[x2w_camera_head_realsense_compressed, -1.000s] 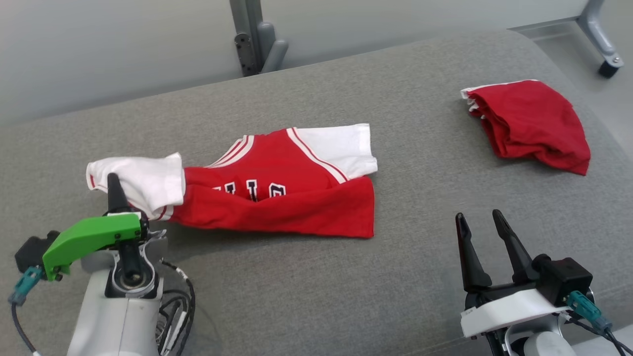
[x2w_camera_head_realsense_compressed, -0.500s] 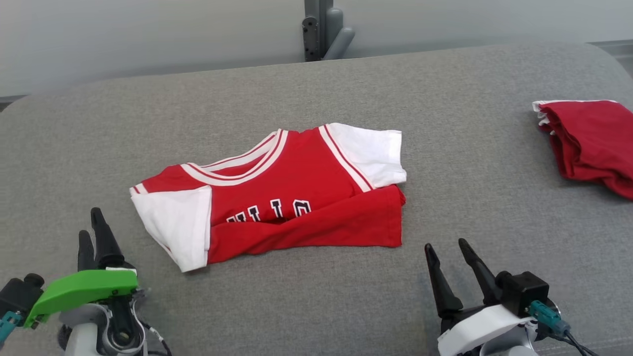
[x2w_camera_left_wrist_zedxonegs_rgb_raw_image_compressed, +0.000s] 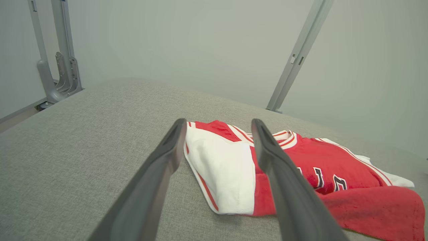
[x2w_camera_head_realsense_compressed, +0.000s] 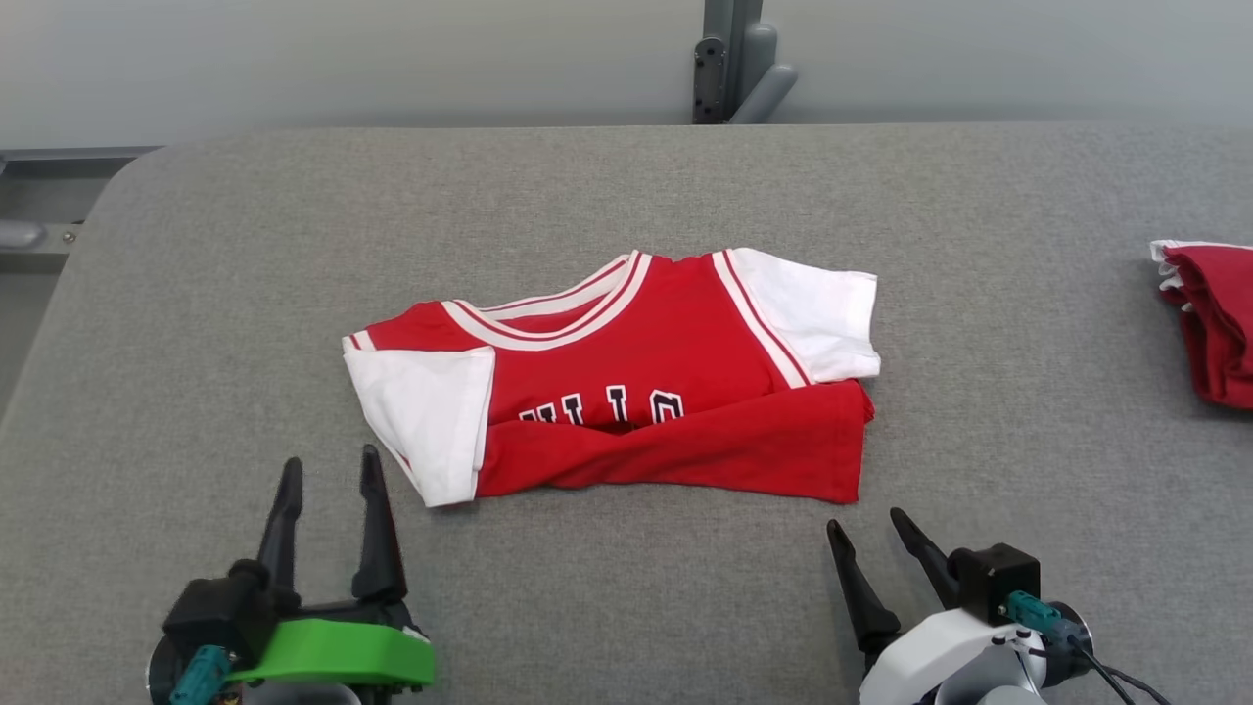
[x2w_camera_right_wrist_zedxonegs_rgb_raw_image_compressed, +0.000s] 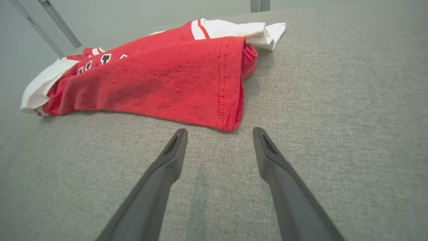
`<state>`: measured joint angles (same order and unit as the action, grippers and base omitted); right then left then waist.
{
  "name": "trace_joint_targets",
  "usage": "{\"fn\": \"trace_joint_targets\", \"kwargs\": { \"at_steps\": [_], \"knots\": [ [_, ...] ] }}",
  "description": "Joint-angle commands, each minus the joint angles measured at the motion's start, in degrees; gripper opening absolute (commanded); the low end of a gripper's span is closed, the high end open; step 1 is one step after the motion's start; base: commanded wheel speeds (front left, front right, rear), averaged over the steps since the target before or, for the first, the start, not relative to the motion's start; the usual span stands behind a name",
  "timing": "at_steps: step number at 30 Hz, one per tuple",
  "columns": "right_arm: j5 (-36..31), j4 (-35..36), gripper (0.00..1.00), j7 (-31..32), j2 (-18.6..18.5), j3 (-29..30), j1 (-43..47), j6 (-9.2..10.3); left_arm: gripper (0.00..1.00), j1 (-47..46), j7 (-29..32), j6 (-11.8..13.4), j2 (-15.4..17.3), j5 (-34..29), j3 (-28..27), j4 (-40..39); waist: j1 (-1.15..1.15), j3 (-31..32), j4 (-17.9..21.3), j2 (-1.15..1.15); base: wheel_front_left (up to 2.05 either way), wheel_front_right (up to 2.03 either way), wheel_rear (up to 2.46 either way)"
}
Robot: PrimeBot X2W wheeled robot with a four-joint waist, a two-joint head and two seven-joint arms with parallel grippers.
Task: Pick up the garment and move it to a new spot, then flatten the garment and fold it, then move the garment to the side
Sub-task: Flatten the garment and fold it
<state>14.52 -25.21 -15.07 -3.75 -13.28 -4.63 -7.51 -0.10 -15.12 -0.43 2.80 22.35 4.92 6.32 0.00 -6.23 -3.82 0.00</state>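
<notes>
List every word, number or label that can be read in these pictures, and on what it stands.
Red and white short-sleeved jersey: dark, white-edged chest letters, only their tops showing above the folded-up red hem; not readable as a word.
No other text can be read.

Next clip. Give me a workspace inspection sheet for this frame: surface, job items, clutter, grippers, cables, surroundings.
Surface: grey fabric surface, flat.
Job's things: red and white jersey mid-surface, hem folded up over the lettering.
Clutter: crumpled red garment at the right edge.
Grippers: left gripper and right gripper both open, empty, apart from the jersey on its near side.
Cables: teal connector with a thin lead at the right wrist.
Surroundings: pale wall, metal post behind.
</notes>
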Motion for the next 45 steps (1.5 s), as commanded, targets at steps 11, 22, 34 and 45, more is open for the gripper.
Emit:
{"fn": "trace_joint_targets", "kwargs": {
  "at_steps": [11,22,34,45],
  "knots": [
    [-2.2,-6.5,1.00,-0.2,0.4,2.8,-4.2,0.05,1.00,2.3,0.0,2.5,0.2,-6.8,5.6,-1.3,0.00,0.4,-4.2,0.00,0.00,0.00,0.00],
    [-2.9,-9.2,0.21,-0.2,0.7,4.0,-5.9,0.05,1.00,1.9,0.0,2.6,0.2,-6.7,6.2,-0.6,0.00,-0.3,-5.0,0.00,0.00,0.00,0.00],
    [-2.4,-9.3,0.18,-0.2,0.8,5.7,-7.2,0.05,1.00,0.8,0.0,2.2,0.2,-7.7,5.3,-0.3,0.00,-1.8,-3.9,0.00,0.00,0.00,0.00],
    [-2.2,-12.9,0.00,-0.1,0.8,5.0,-9.7,0.05,1.00,-0.4,0.0,2.2,0.2,-7.9,6.3,0.0,0.00,-2.7,-5.1,0.00,0.00,0.00,0.00]
  ]
}}
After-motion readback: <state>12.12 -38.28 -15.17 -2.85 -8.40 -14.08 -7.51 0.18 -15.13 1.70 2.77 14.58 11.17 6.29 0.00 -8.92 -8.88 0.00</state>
